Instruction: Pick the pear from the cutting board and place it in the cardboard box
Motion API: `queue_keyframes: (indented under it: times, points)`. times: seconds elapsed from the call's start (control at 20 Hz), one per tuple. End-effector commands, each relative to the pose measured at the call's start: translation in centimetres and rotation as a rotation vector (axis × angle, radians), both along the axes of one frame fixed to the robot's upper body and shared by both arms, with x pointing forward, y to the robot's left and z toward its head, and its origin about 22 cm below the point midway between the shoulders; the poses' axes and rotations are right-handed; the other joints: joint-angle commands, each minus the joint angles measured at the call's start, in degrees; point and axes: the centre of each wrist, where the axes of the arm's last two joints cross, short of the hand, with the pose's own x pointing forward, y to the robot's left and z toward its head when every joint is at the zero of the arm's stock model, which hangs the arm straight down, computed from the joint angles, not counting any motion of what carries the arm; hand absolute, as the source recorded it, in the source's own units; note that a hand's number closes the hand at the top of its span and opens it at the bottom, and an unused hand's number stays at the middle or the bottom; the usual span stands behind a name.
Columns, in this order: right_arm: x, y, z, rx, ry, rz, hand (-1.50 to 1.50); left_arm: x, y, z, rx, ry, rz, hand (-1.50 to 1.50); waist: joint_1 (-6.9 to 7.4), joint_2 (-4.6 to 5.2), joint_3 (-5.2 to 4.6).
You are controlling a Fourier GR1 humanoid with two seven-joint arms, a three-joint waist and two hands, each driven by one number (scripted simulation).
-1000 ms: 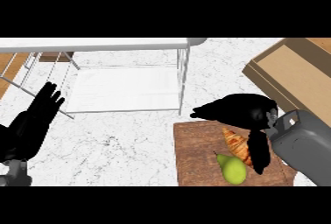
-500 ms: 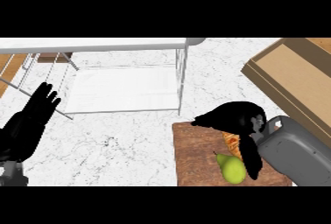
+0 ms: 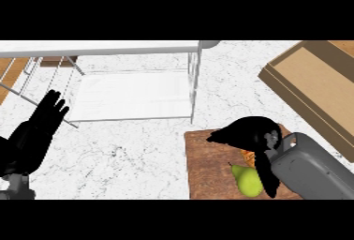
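Observation:
A green pear (image 3: pixel 249 180) lies on the brown wooden cutting board (image 3: pixel 207 164) at the lower right. My right hand (image 3: pixel 250 135) hovers over the board just above the pear, fingers relaxed and pointing left, the thumb pointing down along the pear's right side. An orange pastry-like thing (image 3: pixel 246 154) peeks out under the hand, mostly hidden. The cardboard box (image 3: pixel 314 82) sits at the upper right, open side up. My left hand (image 3: pixel 38 130) rests open at the left edge, fingers up.
A white wire dish rack (image 3: pixel 131 89) with a white tray stands at the upper left and middle. A wooden surface strip (image 3: pixel 8 70) shows at the far left. The counter is white marble (image 3: pixel 124 159).
My right hand has moved down and toward the pear, covering more of the orange thing. The left hand has barely moved.

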Motion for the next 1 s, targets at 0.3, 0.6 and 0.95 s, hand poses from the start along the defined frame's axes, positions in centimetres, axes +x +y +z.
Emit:
queue_keyframes:
  times: [0.3, 0.6, 0.95]
  points:
    - [0.6, 0.2, -0.1, 0.029, 0.005, 0.049, -1.5, 0.4, 1.5, -0.5, 0.016, -0.014, -0.022, 0.0, 0.13, 0.1, 0.0]
    - [-2.1, 0.7, -1.2, -0.014, -0.035, 0.08, -1.5, 0.1, -0.1, 0.4, -0.004, -0.002, -0.011, 0.0, -0.1, 0.0, 0.01]
    - [-1.4, 2.1, -2.0, -0.075, -0.044, 0.061, -1.5, 0.3, 0.9, -0.3, 0.016, -0.009, 0.004, 0.0, 0.02, 0.04, 0.0]
